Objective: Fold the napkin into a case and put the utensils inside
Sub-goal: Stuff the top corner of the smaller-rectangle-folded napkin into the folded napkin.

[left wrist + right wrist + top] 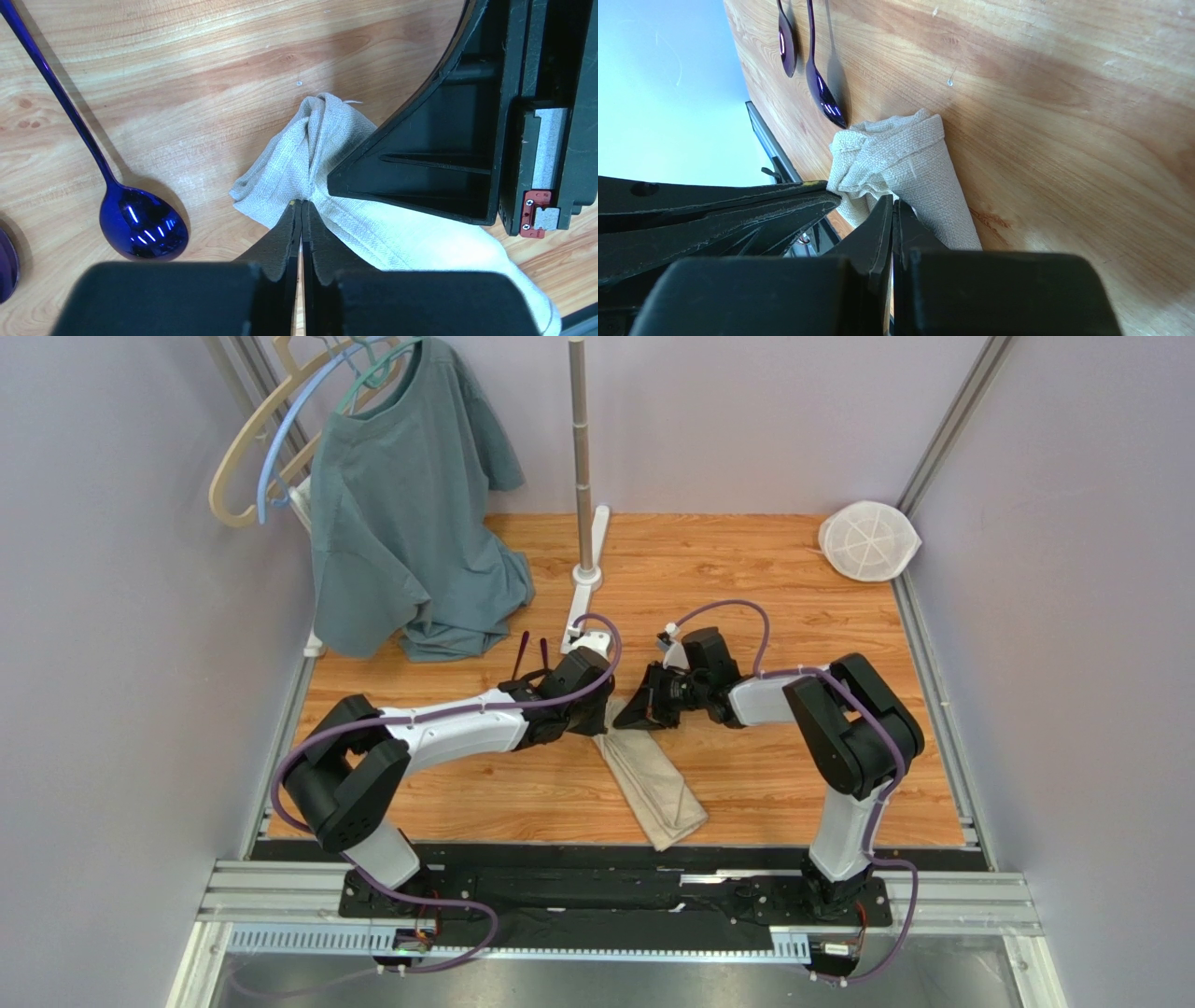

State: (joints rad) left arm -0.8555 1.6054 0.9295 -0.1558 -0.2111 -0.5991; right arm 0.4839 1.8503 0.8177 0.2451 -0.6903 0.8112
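Nearest the overhead camera, one base rail (617, 896) runs along the near table edge and carries two arms. At far left, a bunch of hangers (260, 448) and one grey-green T-shirt (407, 532) occupy the back-left corner, with the shirt hem draped onto the wooden table (786, 602) beside the left frame edge. Two spoons (144, 227) lie side by side just right of the hem, handles toward the back wall. One bowl sits near the napkin's far end without touching it. The left gripper (302, 204) has its jaws nearly together, leaving only a slit, and the tips pinch the bunched far end of the napkin (659, 791), where the folds gather into them. One napkin is present, folded into a narrow oblong strip at mid-table and running diagonally from the grippers toward the near edge. One upright metal pole (578, 448) stands on a white foot behind the grippers. The right gripper (892, 203) has its jaws together, with the tips against the same bunched end from the opposite side. Whether cloth is caught between them cannot be told. Bare board extends from the right arm to the right frame rail. One white mesh disc (867, 539) rests in the back-right corner.
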